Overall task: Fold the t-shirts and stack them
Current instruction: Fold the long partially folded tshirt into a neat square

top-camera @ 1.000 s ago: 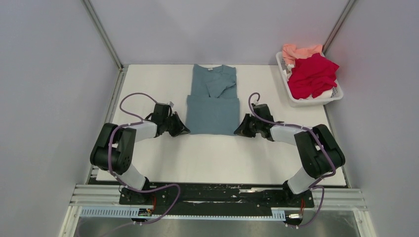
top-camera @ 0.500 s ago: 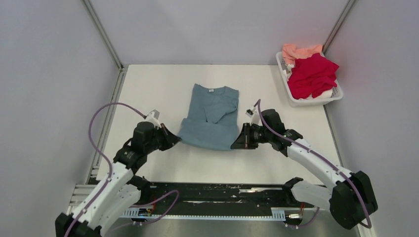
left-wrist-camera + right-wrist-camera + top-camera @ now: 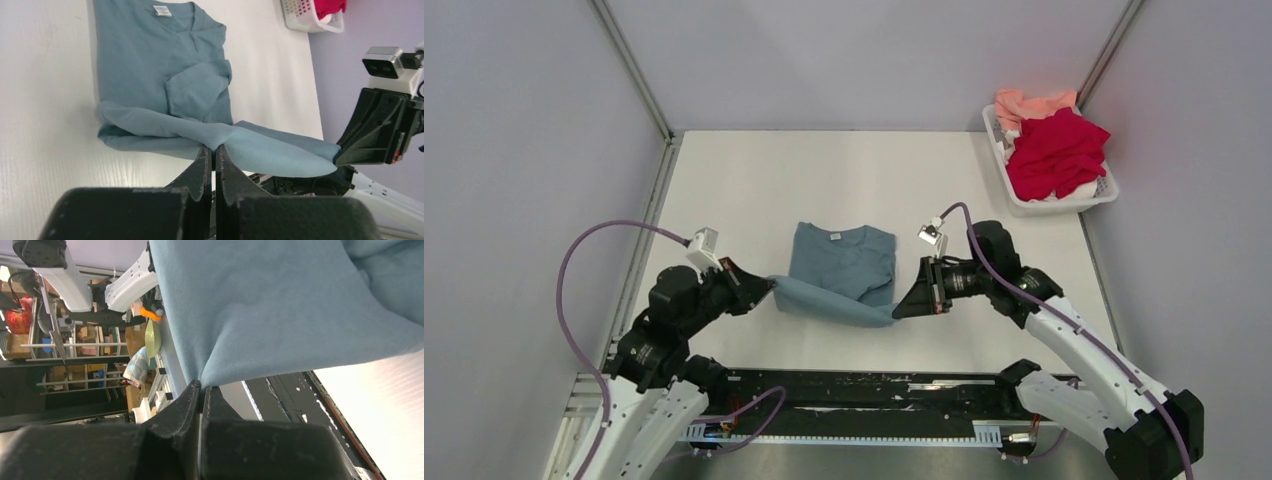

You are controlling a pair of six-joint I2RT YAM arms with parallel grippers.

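The teal-blue t-shirt [image 3: 844, 270] lies partly folded near the table's front middle, collar and white tag [image 3: 834, 237] facing the far side. Its near folded edge is lifted off the table and hangs stretched between both grippers. My left gripper [image 3: 770, 285] is shut on the left corner of that edge [image 3: 212, 142], and my right gripper [image 3: 900, 313] is shut on the right corner [image 3: 202, 382]. The crimson red t-shirt [image 3: 1056, 152] and the salmon-pink t-shirt [image 3: 1024, 103] lie crumpled in the white basket [image 3: 1064, 206] at the back right.
Grey walls close in the table [image 3: 754, 180] on the left, back and right. The black rail [image 3: 864, 385] with the arm bases runs along the near edge. Both arms reach inward across the front of the table.
Both grippers have pulled the teal-blue t-shirt toward the near edge and raised its folded front edge off the table. The arms have drawn back and lifted with it.
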